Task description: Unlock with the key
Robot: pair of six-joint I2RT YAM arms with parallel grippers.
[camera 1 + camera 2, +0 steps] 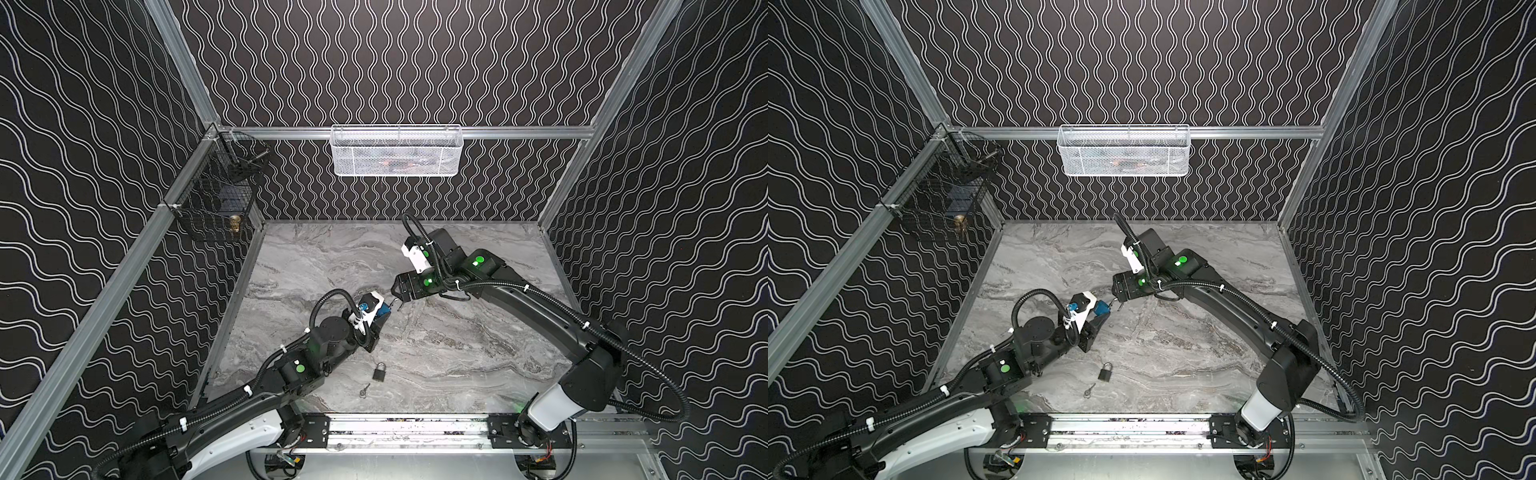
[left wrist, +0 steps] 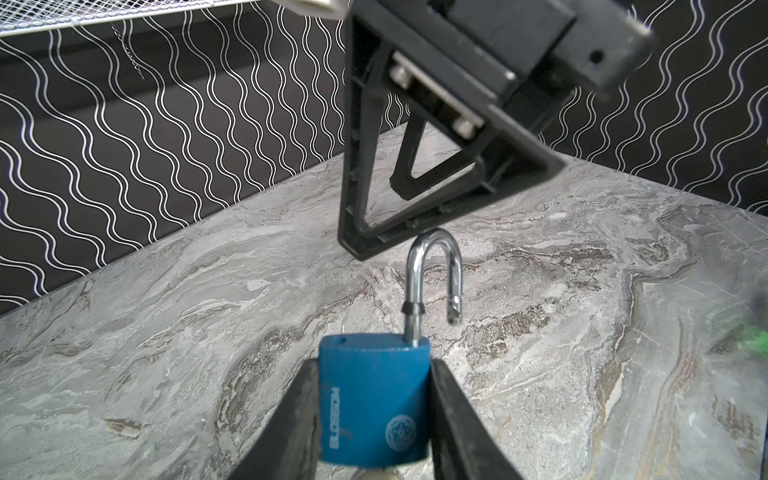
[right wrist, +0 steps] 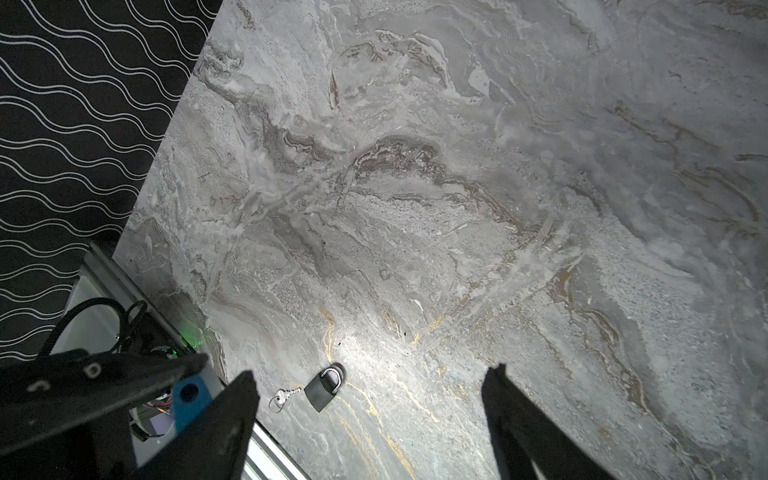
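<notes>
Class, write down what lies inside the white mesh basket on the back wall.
Inside the white mesh basket, dark shapes with a reddish patch show through its wall. The mesh hides what they are.

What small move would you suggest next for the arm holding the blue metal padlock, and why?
Probably lower the left gripper and rest the blue metal padlock on the grey marble table: its silver steel shackle already stands open, free end clear of the body, and the open right gripper holds nothing. A small black padlock and silver key wait nearby.
</notes>
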